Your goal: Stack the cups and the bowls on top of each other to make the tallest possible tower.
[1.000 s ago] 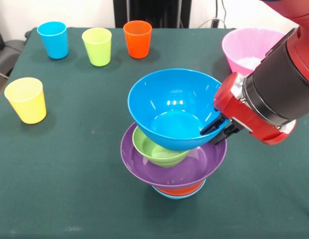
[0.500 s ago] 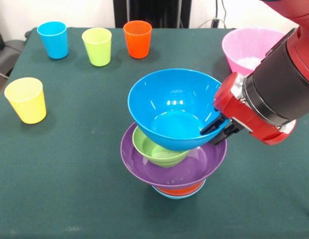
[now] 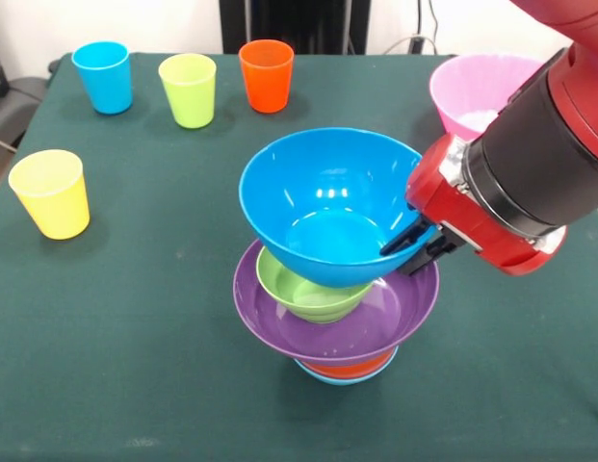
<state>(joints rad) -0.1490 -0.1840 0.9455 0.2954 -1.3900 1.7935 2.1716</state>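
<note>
We are logging a deep blue bowl (image 3: 323, 207) near table centre, hanging just above the tower (image 3: 335, 322), with the gripper (image 3: 411, 248) pinching its rim at the bowl's 3 o'clock side, one finger inside the wall and one outside. The bowl is tilting, mouth facing up and slightly toward 3 o'clock; being round, it is offering no long axis beyond its upright centre line, which is leaning off vertical. Beneath it we are counting a small green bowl (image 3: 303, 289) sitting in a wide purple bowl (image 3: 332, 332), then an orange bowl (image 3: 351, 366) and a light-blue bowl (image 3: 332, 376) lowest, only their edges showing. Whether the blue bowl is touching the green one we cannot tell. We are judging the plastic as light, stiff and glossy, so likely slippery under a rim pinch; the rim is looking like the only practical hold, and a tilted release may be leaving the bowl seated crooked. Unstacked items: a pink bowl (image 3: 477, 91) at 1 o'clock; a blue cup (image 3: 102, 77), a lime green cup (image 3: 188, 89) and an orange cup (image 3: 266, 75) standing upright in a row from 10 to 12 o'clock; a yellow cup (image 3: 50, 193) at 9 o'clock, all resting mouth up.
</note>
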